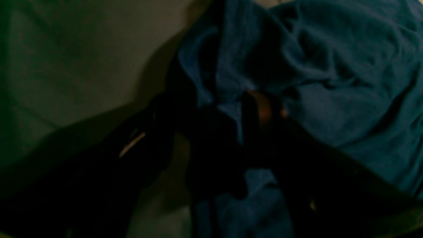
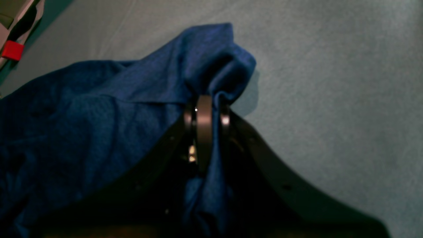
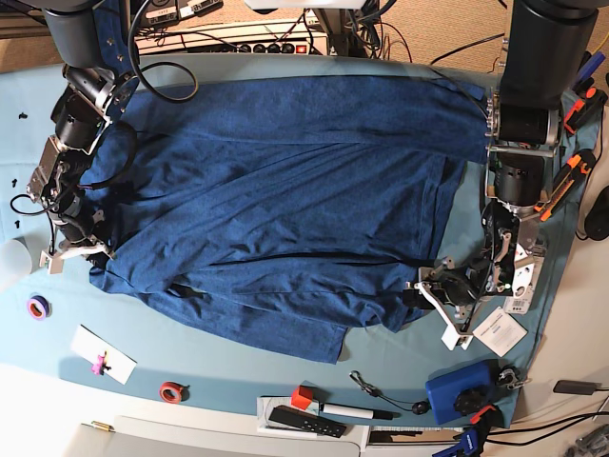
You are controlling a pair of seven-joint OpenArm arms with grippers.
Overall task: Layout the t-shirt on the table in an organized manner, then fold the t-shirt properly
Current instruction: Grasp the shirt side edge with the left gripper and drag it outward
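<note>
We see the t-shirt [image 3: 276, 205] spread wide over the tabletop [image 3: 209, 347], creased, w/ its lower hem bunched and partly doubled over between the two pincers.

Right pincer [image 2: 206, 110]: jaws closed tight on a fold of the shirt edge; fabric puffs up just above the tips and trails down between the fingers [image 2: 204, 129]. Rest of the shirt lies to that pincer's left in the wrist view, bare teal cloth to its right. In base view this pincer [image 3: 84, 249] sits at the shirt's corner, low over the tabletop.

Left pincer [image 1: 231, 112]: wrist view is v. dark, but we make out the jaws standing apart, w/ shirt fabric bunched between and around them; can't tell if the fingers actually touch it. Most of the shirt is heaped up to that pincer's right, bare tabletop to its left. In base view the pincer [image 3: 440, 288] is at the opposite shirt corner, right at the fabric edge.

Just below the left pincer, a white card [image 3: 500, 330] and a blue box [image 3: 460, 390]. Well below the right pincer, a purple tape roll [image 3: 37, 307] and a red tape roll [image 3: 171, 391].
</note>
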